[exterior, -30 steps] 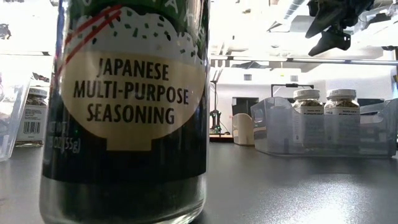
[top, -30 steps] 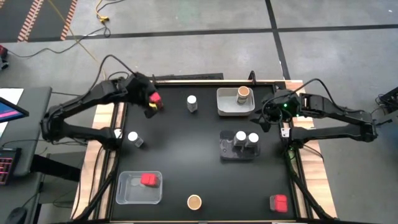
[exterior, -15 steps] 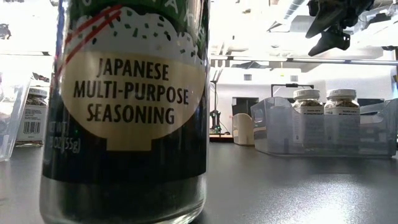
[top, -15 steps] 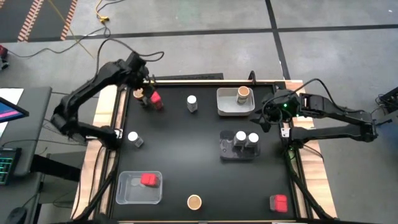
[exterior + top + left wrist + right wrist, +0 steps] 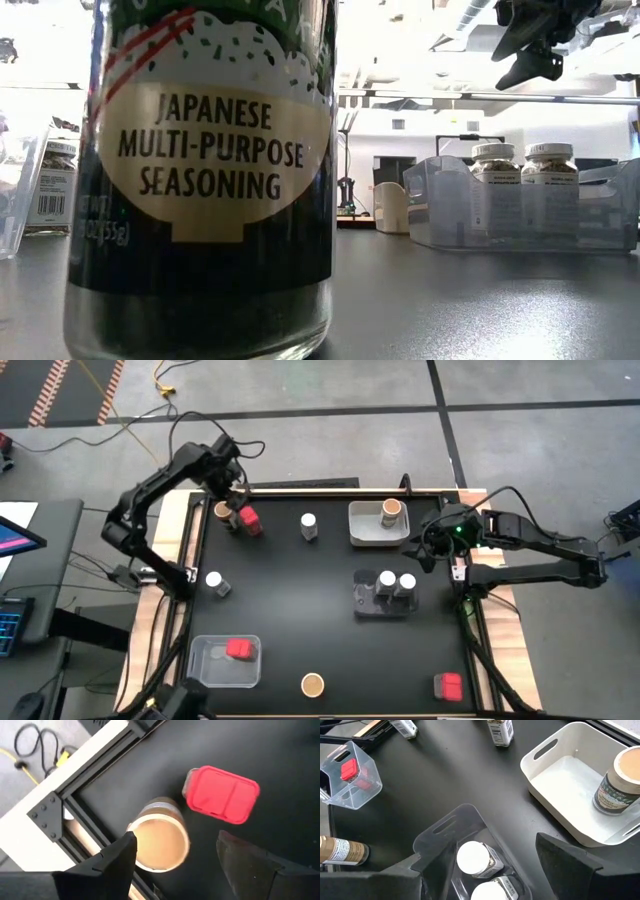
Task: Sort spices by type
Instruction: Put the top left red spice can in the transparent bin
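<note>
My left gripper (image 5: 232, 512) (image 5: 176, 840) is open at the table's far-left corner, above a brown cork-topped jar (image 5: 222, 510) (image 5: 160, 840) and a red box (image 5: 249, 521) (image 5: 222, 795) that stand side by side on the table. My right gripper (image 5: 430, 545) (image 5: 480, 852) (image 5: 535, 40) hangs open above the table's right side, between the white tray (image 5: 365, 530) and the clear tray (image 5: 362, 600). The white tray holds one cork-topped jar (image 5: 391, 511) (image 5: 616, 782). Two white-lidded jars (image 5: 396, 580) (image 5: 472, 857) (image 5: 520, 160) stand in the clear tray.
Loose white-lidded jars stand at far centre (image 5: 309, 525) and at the left (image 5: 214, 582). A near-left clear tray (image 5: 205, 670) holds a red box (image 5: 238, 649). A cork-topped jar (image 5: 313, 684) (image 5: 210, 180) stands at the near edge and a red box (image 5: 447, 686) at near right.
My left arm has swung toward the table's far-left corner and its elbow has risen. The gripper has moved off the red box, which now stands on the table, and the cork-topped jar beside it has come into sight.
</note>
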